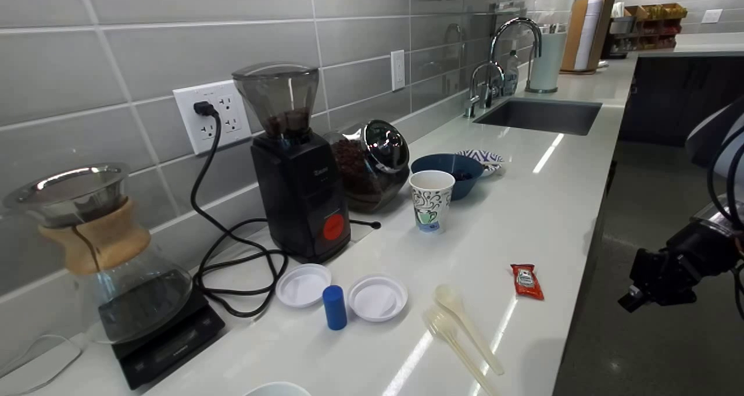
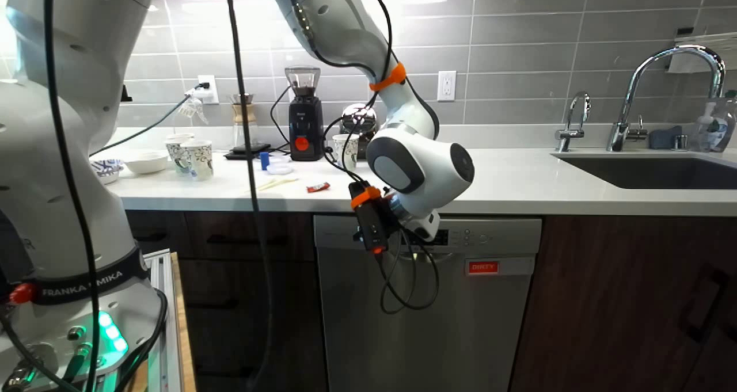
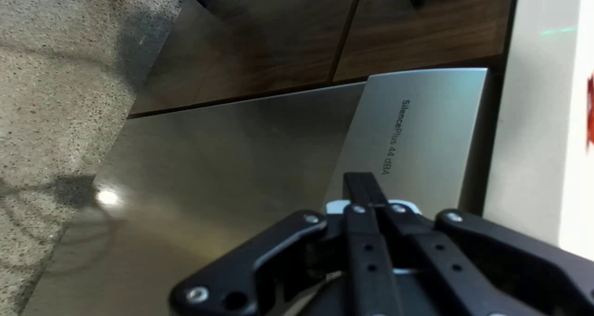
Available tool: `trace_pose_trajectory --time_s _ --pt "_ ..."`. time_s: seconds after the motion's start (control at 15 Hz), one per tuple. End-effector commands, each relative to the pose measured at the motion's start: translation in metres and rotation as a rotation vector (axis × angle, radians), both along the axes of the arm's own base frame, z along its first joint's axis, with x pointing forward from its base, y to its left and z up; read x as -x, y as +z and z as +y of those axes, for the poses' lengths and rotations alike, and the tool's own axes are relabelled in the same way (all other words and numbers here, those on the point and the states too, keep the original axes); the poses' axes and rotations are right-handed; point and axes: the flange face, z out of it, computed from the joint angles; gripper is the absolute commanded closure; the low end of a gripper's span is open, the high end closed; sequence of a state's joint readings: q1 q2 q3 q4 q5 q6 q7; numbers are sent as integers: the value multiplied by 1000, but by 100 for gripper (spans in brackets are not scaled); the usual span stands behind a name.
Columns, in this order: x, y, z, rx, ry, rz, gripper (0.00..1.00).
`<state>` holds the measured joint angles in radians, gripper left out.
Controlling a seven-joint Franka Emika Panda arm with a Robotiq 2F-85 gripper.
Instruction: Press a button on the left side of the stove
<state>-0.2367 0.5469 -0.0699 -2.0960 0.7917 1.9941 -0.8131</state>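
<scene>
No stove shows in the frames. A steel dishwasher (image 2: 426, 334) stands under the counter in an exterior view, with a red "DIRTY" label (image 2: 483, 267). Its control panel (image 2: 515, 235) has small buttons (image 2: 475, 238) right of a dark display. My arm hides the panel's middle. In the wrist view the panel strip (image 3: 431, 125) reads "SilencePlus 44 dBA". My gripper (image 3: 362, 186) is shut and empty, its fingertips over that strip; I cannot tell whether they touch it. The gripper also shows in an exterior view (image 1: 632, 298), in front of and below the counter edge.
The white counter (image 2: 506, 179) overhangs the dishwasher. On it stand a coffee grinder (image 1: 302, 192), a glass coffee maker (image 1: 133, 291), a paper cup (image 1: 430, 201), plastic cutlery (image 1: 459, 326) and a red packet (image 1: 527, 281). Cables hang (image 2: 435, 277) below the wrist.
</scene>
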Motion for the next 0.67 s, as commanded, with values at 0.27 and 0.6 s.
trace_pose_trajectory --time_s 0.27,0.6 --pt "-26 -24 6 -80 -72 -25 100" --pt "-37 -28 16 -84 -85 -32 100"
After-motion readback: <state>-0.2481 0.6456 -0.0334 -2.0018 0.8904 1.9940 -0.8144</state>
